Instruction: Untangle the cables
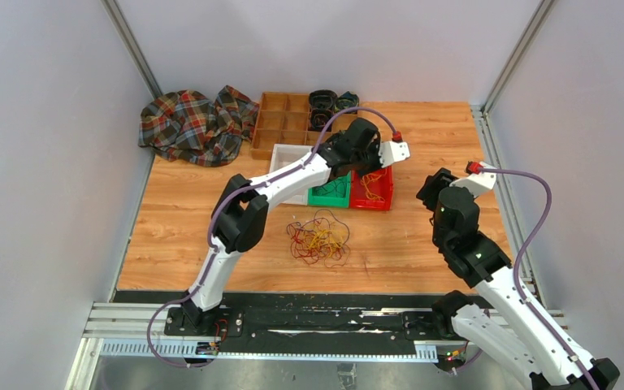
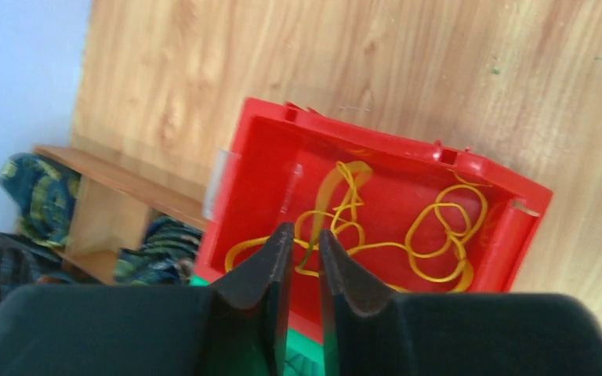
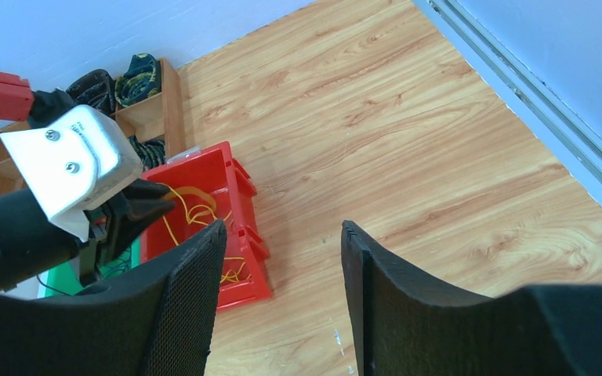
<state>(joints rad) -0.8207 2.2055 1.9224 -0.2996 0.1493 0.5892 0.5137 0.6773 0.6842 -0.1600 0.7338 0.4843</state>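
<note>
The tangle of yellow, red and dark cables (image 1: 319,238) lies on the wooden table in front of the bins. Several loose yellow cables (image 2: 443,235) lie in the red bin (image 2: 407,145). My left gripper (image 2: 304,231) hovers over this bin (image 1: 371,187) with its jaws only a little apart. A blurred yellow strand (image 2: 331,196) runs down into the gap between them. The left gripper also shows in the right wrist view (image 3: 145,205). My right gripper (image 3: 282,227) is about half open and empty above bare table, right of the red bin (image 3: 239,235).
A green bin (image 1: 329,195) with dark cables and a white bin (image 1: 288,158) stand left of the red one. A wooden compartment box (image 1: 280,122) with rolled items and a plaid cloth (image 1: 195,126) are at the back. A metal rail (image 3: 533,110) lines the table's right edge.
</note>
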